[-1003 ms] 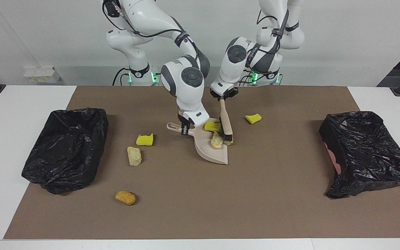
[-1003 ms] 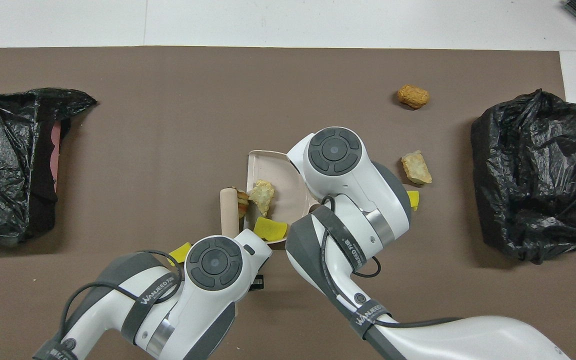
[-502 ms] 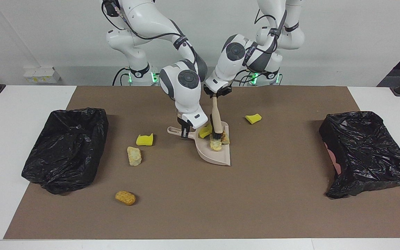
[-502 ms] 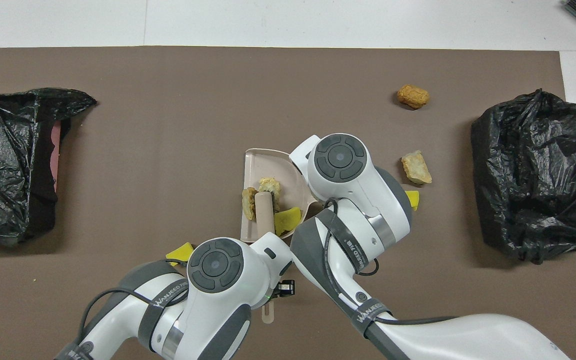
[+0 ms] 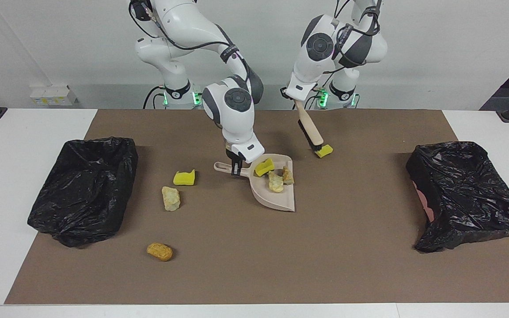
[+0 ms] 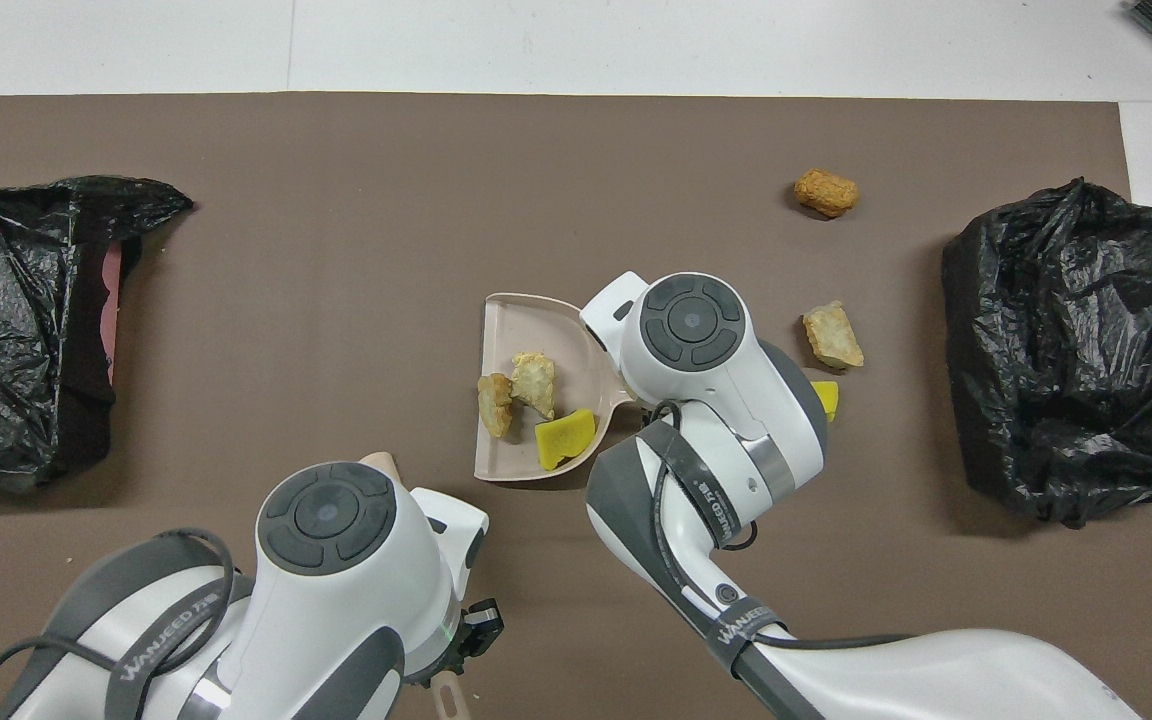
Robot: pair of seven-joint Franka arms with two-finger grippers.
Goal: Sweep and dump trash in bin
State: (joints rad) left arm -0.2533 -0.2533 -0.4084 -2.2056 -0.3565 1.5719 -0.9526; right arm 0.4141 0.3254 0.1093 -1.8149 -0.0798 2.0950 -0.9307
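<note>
- The right pincer (image 5: 236, 167) is clamped on the handle of the beige plastic dustpan (image 5: 276, 194), which lies flat on the brown mat (image 5: 325, 265) mid-surface.
- The left pincer (image 5: 295, 100) is shut on the beige brush (image 5: 309, 128), whose bristles hang above a yellow sponge chunk (image 5: 324, 151).
- Three lumps of trash (image 5: 275, 176) sit in the pan; three more (image 5: 171, 198) lie toward the right arm's black-bagged bin (image 5: 82, 190).
- The lumps look light and soft, likely to roll; best pushed low with the bristles, not pinched.

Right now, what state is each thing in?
dustpan: flat on mat, three pieces inside
brush: lifted, tilted, bristles above a yellow chunk
right gripper: shut on dustpan handle
left gripper: shut on brush
bins: open, bag-lined
</note>
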